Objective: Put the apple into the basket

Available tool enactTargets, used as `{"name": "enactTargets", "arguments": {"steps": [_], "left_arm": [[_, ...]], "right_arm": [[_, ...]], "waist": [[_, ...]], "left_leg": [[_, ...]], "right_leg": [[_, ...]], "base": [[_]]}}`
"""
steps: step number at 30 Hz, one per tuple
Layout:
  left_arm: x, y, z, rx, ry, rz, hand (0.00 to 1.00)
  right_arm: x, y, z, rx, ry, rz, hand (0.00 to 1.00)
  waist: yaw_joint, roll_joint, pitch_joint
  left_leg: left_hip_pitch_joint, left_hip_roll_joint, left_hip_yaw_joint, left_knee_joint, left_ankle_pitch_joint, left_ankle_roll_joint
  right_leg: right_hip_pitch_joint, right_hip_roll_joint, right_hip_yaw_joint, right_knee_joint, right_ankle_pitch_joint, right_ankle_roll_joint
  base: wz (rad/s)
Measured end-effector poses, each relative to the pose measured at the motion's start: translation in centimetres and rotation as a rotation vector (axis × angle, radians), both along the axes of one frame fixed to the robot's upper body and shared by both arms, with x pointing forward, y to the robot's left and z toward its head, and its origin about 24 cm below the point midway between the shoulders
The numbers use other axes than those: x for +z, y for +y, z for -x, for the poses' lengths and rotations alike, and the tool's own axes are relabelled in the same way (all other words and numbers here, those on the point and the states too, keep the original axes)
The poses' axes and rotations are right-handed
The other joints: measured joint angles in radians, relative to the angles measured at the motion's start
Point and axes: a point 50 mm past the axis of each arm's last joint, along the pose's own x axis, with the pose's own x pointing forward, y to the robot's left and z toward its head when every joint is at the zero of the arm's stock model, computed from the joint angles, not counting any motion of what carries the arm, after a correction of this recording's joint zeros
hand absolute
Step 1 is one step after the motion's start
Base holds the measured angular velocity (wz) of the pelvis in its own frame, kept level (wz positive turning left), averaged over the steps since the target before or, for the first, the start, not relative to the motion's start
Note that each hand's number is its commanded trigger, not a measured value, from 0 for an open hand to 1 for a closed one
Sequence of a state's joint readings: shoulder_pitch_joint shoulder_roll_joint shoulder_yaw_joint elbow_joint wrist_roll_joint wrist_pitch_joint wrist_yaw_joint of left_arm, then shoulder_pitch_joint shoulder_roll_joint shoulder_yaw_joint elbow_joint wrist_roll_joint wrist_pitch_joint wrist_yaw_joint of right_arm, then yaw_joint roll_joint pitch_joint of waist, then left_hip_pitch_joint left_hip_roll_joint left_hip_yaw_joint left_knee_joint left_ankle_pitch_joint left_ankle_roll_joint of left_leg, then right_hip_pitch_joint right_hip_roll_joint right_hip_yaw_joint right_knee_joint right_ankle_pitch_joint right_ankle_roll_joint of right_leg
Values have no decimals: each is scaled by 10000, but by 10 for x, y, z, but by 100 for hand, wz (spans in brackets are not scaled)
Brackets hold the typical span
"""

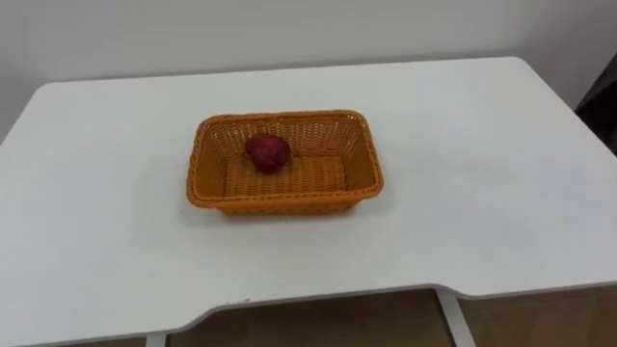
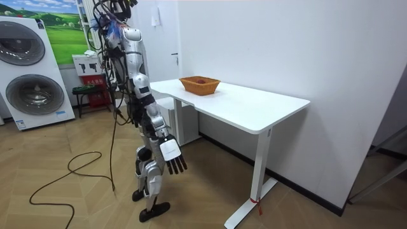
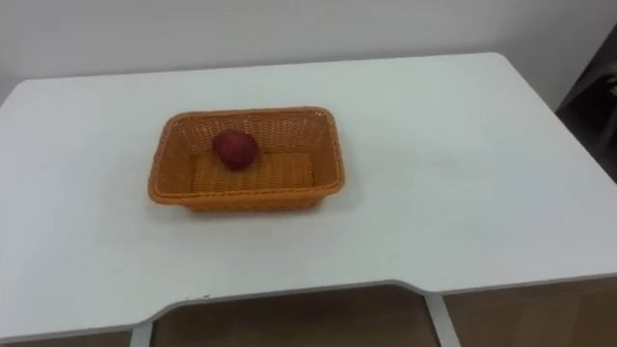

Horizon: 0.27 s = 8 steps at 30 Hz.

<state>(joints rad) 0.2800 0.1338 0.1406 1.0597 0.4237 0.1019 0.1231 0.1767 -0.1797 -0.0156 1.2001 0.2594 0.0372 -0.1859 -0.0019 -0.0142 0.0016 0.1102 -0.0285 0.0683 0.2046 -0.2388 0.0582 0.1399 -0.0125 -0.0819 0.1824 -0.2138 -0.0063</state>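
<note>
A dark red apple (image 1: 267,152) lies inside an orange wicker basket (image 1: 359,162), towards its back left corner. The basket stands on the white table (image 1: 463,212), a little left of the middle. In the room view the robot stands on the floor beside the table's near side, back from the basket (image 2: 200,84). Its right hand (image 2: 173,159) hangs low at hip height with straight fingers, open and holding nothing, well away from the apple (image 2: 201,81).
A white wall runs behind the table. Washing machines (image 2: 32,70) stand at the room view's left, and a small stool with a red box (image 2: 92,86) is behind the robot. A dark object (image 1: 603,96) sits past the table's right edge.
</note>
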Motion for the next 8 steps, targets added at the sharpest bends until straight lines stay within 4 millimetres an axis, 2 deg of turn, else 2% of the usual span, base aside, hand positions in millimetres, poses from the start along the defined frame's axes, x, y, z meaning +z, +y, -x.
{"name": "enactTargets", "arguments": {"steps": [8], "left_arm": [[-5,-9,2,-380,591,480,0]], "right_arm": [[-4,16,-5,1339,-60,-1459,0]], "waist": [[95,0,2]], "left_leg": [[-10,-11,-37,7,0,0]], "right_leg": [[48,-10,-42,-108,1,1]], "base": [[0]]}}
